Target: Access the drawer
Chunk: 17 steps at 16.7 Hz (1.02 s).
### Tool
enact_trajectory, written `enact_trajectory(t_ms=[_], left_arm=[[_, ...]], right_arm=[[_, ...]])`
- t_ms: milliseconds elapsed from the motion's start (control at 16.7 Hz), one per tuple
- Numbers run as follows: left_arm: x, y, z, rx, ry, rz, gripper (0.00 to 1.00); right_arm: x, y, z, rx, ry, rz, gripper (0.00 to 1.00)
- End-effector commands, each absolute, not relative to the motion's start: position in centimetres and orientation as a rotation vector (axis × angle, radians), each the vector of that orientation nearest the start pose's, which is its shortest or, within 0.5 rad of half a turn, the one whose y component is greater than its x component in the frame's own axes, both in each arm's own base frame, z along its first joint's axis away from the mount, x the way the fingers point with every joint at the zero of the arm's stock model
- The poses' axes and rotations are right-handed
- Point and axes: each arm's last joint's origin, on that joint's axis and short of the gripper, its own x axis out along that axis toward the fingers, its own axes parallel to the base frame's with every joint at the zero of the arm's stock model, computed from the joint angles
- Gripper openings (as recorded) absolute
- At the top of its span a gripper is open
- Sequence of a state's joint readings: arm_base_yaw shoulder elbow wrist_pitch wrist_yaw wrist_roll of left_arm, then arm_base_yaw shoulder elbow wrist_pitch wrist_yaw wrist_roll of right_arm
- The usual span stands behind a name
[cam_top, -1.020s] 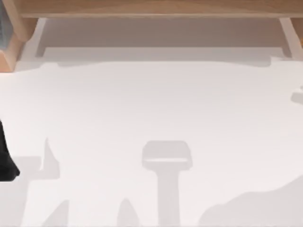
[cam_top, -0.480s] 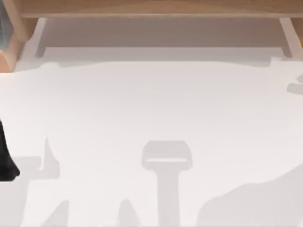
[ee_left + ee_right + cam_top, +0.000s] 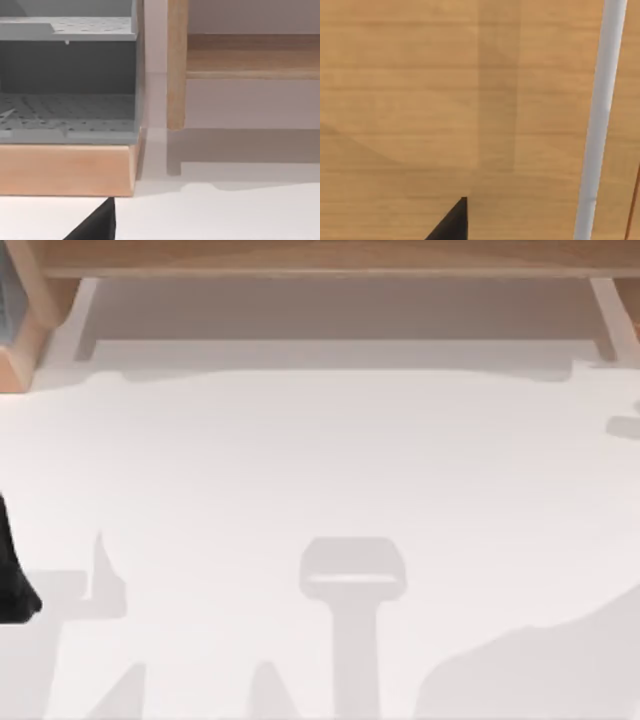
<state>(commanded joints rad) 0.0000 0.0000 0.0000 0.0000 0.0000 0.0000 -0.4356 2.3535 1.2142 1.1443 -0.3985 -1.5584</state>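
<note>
The drawer front (image 3: 445,100) is a light wooden panel seen close up in the right wrist view, with a pale bar handle (image 3: 600,115) running along it. A dark tip of my right gripper (image 3: 451,224) sits just short of the panel, to one side of the handle. My left arm (image 3: 12,585) is a dark shape at the table's left edge. A dark part of my left gripper (image 3: 96,226) shows over the white table, facing a grey shelf unit.
A wooden frame (image 3: 320,260) runs along the far edge of the white table (image 3: 320,470). At the far left stands a grey perforated shelf unit (image 3: 67,75) on a wooden base (image 3: 65,170), next to a wooden leg (image 3: 176,65).
The shadows at the table's right edge and front right have shifted slightly. The left arm has not moved.
</note>
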Motion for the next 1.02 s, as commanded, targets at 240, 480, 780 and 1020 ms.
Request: enact_trajectory(t_ms=[240, 480, 780, 1020], left_arm=[[10.57, -0.12, 16.00, 0.000, 0.000, 0.000, 1.00], [10.57, -0.12, 16.00, 0.000, 0.000, 0.000, 1.00], [10.57, -0.12, 16.00, 0.000, 0.000, 0.000, 1.00], [10.57, -0.12, 16.00, 0.000, 0.000, 0.000, 1.00]], right_arm=[[42.82, -18.07, 8.92, -1.571, 0.008, -0.008, 0.32], [42.82, -18.07, 8.92, -1.571, 0.008, -0.008, 0.02], [42.82, -18.07, 8.92, -1.571, 0.008, -0.008, 0.00], [42.75, -18.21, 8.80, -1.567, 0.014, -0.008, 0.00]])
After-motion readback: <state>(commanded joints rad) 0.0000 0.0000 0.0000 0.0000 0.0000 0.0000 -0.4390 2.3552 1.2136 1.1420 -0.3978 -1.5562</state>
